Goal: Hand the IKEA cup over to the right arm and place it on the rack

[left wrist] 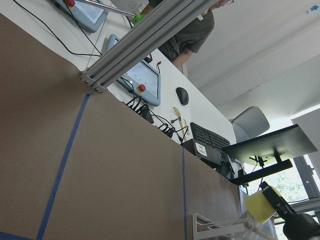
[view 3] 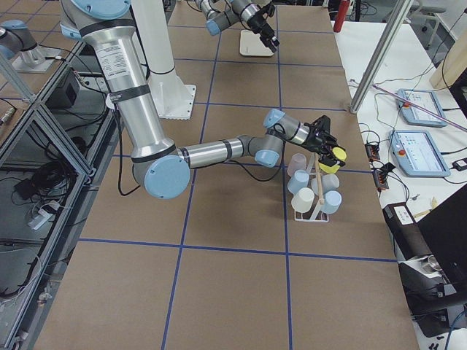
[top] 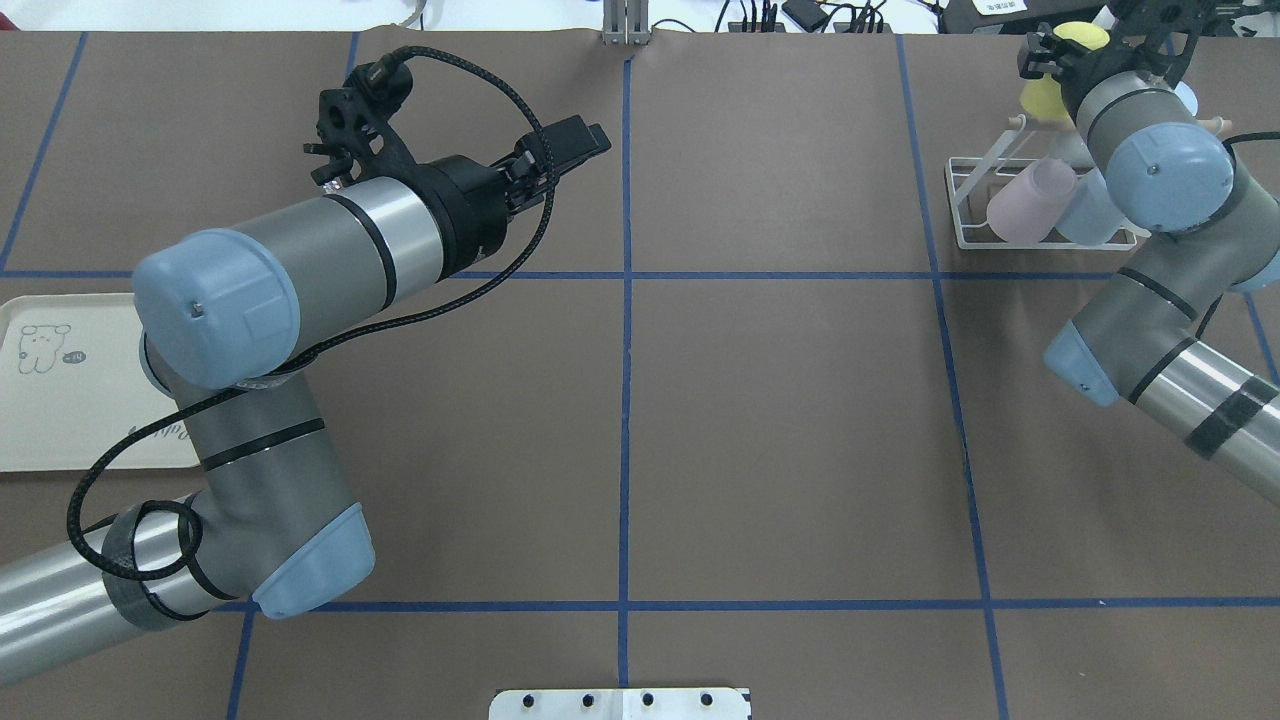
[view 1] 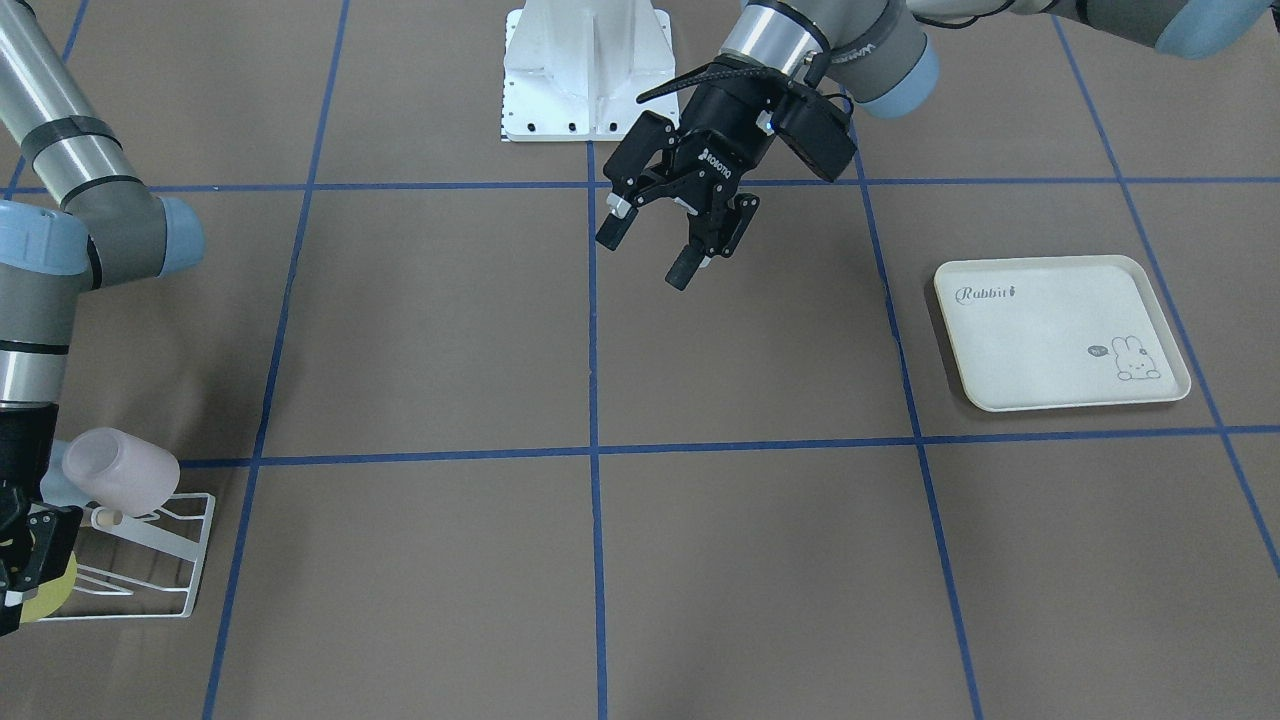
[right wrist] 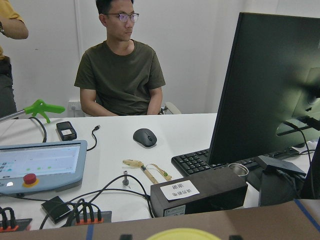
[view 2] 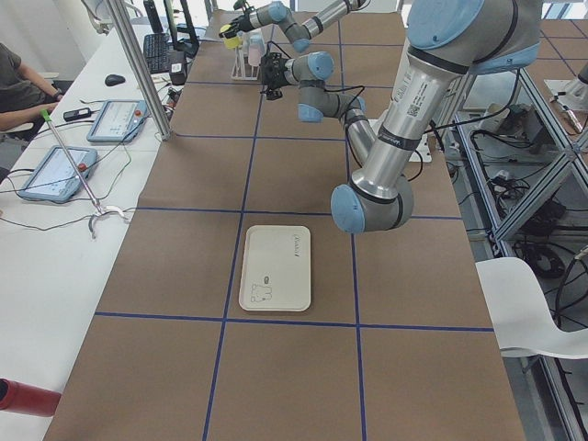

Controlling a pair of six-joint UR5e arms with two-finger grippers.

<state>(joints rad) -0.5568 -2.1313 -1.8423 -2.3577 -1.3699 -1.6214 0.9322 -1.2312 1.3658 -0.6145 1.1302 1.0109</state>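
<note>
1. Left arm point(top: 300, 250) and right arm point(top: 1150, 300): silver tubes, grey joints, pale-blue caps.
2. Left gripper point(view 1: 647, 254): black, white lettering.
3. Braided black cable point(top: 300, 355) along left arm.
4. Base point(view 1: 588, 70): white, dark screw holes.

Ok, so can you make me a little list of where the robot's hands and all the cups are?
left gripper: open, empty, hanging above the middle of the table
right gripper: shut on the yellow cup, at the rack
rack: white wire, on the robot's right side
on the rack: pink cup, pale blue cup, lying tilted side by side
rabbit-print tray: cream, nothing on it, on the robot's left side
</note>
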